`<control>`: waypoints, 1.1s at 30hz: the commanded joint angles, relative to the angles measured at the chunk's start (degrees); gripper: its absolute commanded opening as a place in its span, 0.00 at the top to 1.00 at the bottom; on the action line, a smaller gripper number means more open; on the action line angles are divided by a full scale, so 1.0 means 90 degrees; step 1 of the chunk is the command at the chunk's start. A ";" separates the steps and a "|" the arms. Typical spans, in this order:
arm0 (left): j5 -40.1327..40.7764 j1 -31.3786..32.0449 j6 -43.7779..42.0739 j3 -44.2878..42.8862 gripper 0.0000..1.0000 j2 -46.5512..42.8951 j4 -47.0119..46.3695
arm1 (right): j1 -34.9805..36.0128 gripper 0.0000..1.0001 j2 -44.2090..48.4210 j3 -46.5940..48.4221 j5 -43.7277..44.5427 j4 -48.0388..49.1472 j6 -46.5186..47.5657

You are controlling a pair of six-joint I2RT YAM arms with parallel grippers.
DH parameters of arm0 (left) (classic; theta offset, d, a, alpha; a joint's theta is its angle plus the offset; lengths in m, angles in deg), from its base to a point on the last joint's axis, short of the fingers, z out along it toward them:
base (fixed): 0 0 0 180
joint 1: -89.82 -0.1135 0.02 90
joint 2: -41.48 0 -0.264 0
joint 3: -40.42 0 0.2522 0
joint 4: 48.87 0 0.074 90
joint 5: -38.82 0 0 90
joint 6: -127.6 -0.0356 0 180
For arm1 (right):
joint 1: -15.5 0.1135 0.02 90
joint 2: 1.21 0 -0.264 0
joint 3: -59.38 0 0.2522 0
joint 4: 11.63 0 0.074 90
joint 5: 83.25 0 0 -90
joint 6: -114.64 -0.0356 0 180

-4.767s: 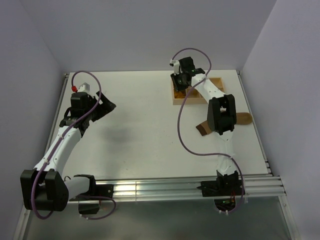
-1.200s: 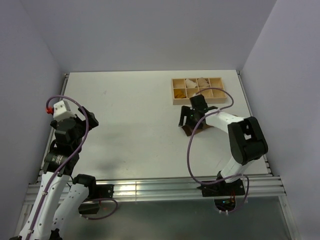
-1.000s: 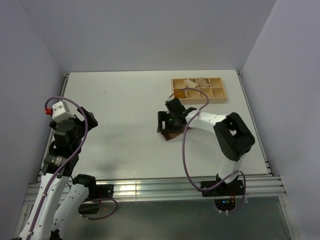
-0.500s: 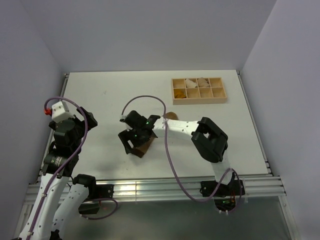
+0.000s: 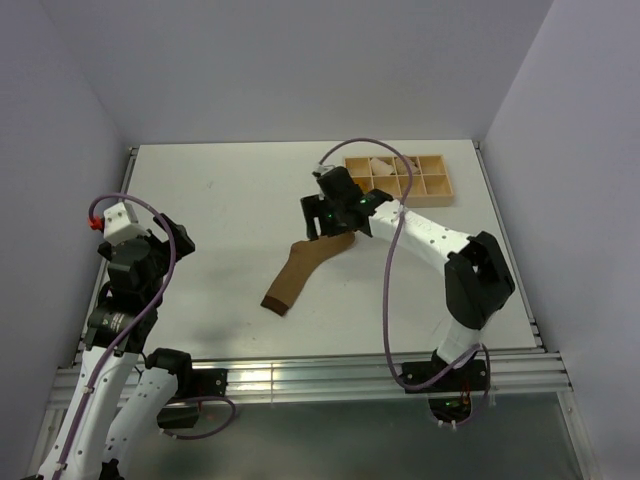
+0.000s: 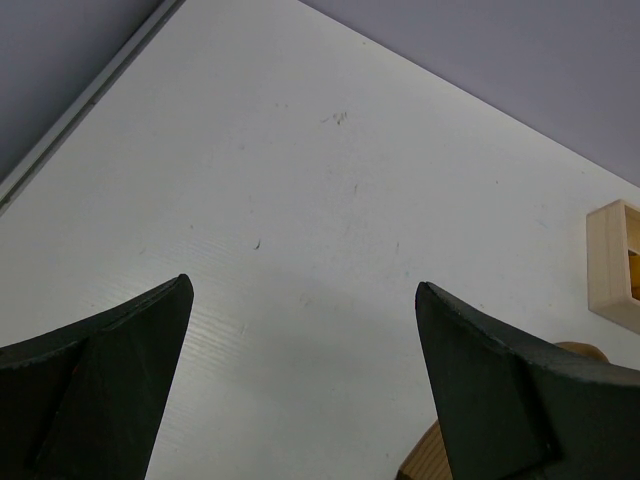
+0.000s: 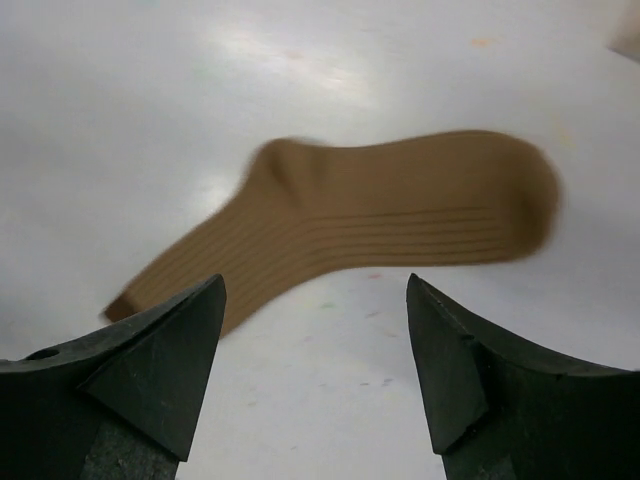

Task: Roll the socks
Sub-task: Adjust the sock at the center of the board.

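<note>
One tan-brown sock (image 5: pixel 300 270) lies stretched flat on the white table, its darker cuff toward the near edge and its toe toward the far right. My right gripper (image 5: pixel 325 215) hovers open just above the toe end. In the right wrist view the sock (image 7: pixel 380 225) lies ahead of the right gripper (image 7: pixel 315 282), nothing between the fingers. My left gripper (image 5: pixel 178 238) stands open at the table's left side, well away from the sock. Its wrist view shows the left gripper (image 6: pixel 302 285) over bare table, with the sock (image 6: pixel 425 462) peeking beside its right finger.
A wooden compartment box (image 5: pixel 440 201) sits at the far right of the table, holding pale rolled bundles (image 5: pixel 381 166); its corner (image 6: pixel 612 262) shows in the left wrist view. The right arm's purple cable loops over the box. Purple walls enclose the table.
The right gripper dragged the sock leftward across the table, let it go, and moved back up toward the box. The sock now lies stretched out. The left arm has moved up and sideways.
</note>
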 commanded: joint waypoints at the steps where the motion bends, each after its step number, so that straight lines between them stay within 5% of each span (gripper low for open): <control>1: 0.0065 0.0026 -0.0065 0.0047 0.01 0.0030 -0.0153 | -0.0489 0.21 -0.0317 -0.0323 0.0250 0.0189 0.0122; 8: 0.0016 0.0026 -0.0085 0.0057 0.00 0.0030 -0.0173 | -0.0831 0.34 -0.0912 -0.0548 0.0308 0.1039 0.0727; 27: 0.0006 0.0026 -0.0095 0.0057 0.00 0.0010 -0.0173 | -0.0821 0.34 -0.2455 0.0662 0.0123 0.1147 0.1217; 33: -0.0023 0.0026 -0.0095 0.0066 0.00 0.0000 -0.0183 | -0.0821 0.34 -0.2087 0.0819 0.0123 0.1166 0.1167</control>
